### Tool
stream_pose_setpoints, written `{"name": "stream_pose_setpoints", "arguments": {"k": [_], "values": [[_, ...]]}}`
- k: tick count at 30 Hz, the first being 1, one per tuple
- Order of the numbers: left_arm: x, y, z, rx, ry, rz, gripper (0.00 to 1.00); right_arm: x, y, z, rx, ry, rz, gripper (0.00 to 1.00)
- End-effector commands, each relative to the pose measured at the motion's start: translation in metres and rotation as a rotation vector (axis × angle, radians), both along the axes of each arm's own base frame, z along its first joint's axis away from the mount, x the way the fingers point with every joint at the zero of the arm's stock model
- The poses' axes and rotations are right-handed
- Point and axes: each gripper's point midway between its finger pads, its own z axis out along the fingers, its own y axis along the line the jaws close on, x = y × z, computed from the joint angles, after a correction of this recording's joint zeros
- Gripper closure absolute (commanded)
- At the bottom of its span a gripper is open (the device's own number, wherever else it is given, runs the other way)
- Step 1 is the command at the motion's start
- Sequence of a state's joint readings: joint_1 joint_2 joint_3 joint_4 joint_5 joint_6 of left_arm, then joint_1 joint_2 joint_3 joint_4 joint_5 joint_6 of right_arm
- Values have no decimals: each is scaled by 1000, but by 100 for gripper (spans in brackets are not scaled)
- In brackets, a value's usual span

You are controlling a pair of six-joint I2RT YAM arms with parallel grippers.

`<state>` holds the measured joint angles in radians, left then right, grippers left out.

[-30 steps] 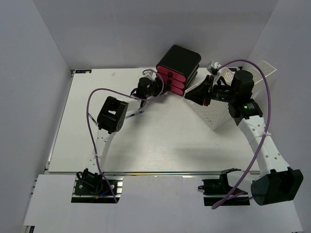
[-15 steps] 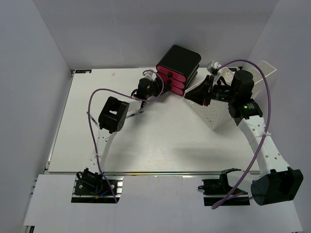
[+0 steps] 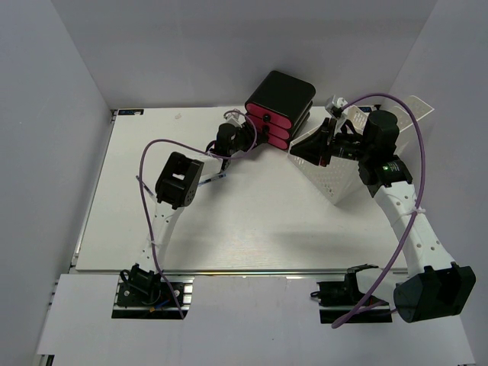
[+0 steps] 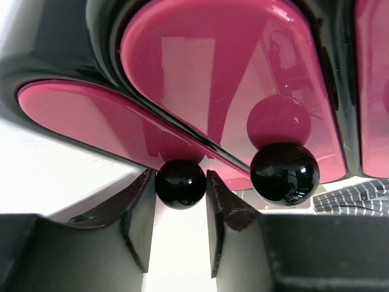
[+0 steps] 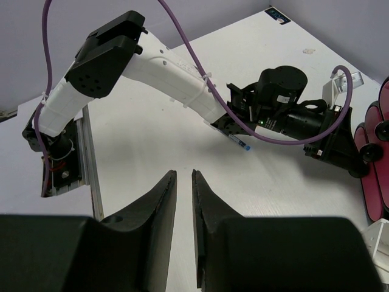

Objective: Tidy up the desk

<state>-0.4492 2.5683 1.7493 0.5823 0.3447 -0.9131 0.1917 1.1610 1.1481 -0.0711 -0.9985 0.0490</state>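
Well, the desk [image 3: 252, 221] fills the middle of the top view. It is a white matte top, and its silver rail [image 3: 252, 272] runs along the near edge, just in front of both arm bases. At the far left corner sits a small dark label [image 3: 131, 112], but the writing is too small to read.

At the far edge stands the black-and-pink drawer unit [image 3: 280, 97]. The left gripper [image 4: 178, 179] is at its front, and the fingers [image 4: 137, 213] close on a black knob [image 4: 180, 185] from both sides and seem to touch it. A 2nd black knob [image 4: 284, 173] is just beside, on the next pink front.

The right gripper [image 5: 183, 176] is almost closed, w/ a thin gap. We see nothing pinched. In the top view it is at the rim of the white perforated tray [image 3: 335, 179], which stands tilted.

Vs. one sec ago, the left arm's elbow has hardly moved and covers about as much of the pen [image 3: 217, 177]. The right arm and the tray are as before.

Pale grey walls [image 3: 46, 152] enclose the desk on 3 sides.
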Motion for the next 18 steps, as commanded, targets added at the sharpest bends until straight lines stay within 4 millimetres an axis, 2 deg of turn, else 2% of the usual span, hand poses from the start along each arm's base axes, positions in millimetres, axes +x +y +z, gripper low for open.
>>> {"name": "stream_pose_setpoints", "arguments": {"k": [1, 6, 8, 10, 12, 14, 15, 17, 18], "values": [[2, -9, 24, -37, -47, -23, 62, -2, 0, 5, 7, -38, 14, 78], [-2, -10, 25, -46, -44, -37, 78, -2, 0, 5, 7, -40, 14, 79], [-3, -3, 26, -46, -45, -30, 82, -3, 0, 4, 8, -37, 17, 79], [-7, -2, 34, -53, -58, -36, 85, -3, 0, 5, 9, -40, 19, 79], [-12, 6, 28, -48, -41, -33, 87, -3, 0, 5, 10, -38, 18, 79], [-17, 7, 36, -54, -58, -39, 88, -4, 0, 5, 11, -38, 21, 79], [-23, 10, 30, -47, -45, -39, 88, -3, 0, 5, 10, -38, 20, 79], [-29, 11, 35, -45, -52, -51, 89, -4, 0, 5, 11, -38, 23, 79], [-34, 13, 30, -39, -43, -57, 89, -4, 0, 5, 12, -37, 20, 79]]}}
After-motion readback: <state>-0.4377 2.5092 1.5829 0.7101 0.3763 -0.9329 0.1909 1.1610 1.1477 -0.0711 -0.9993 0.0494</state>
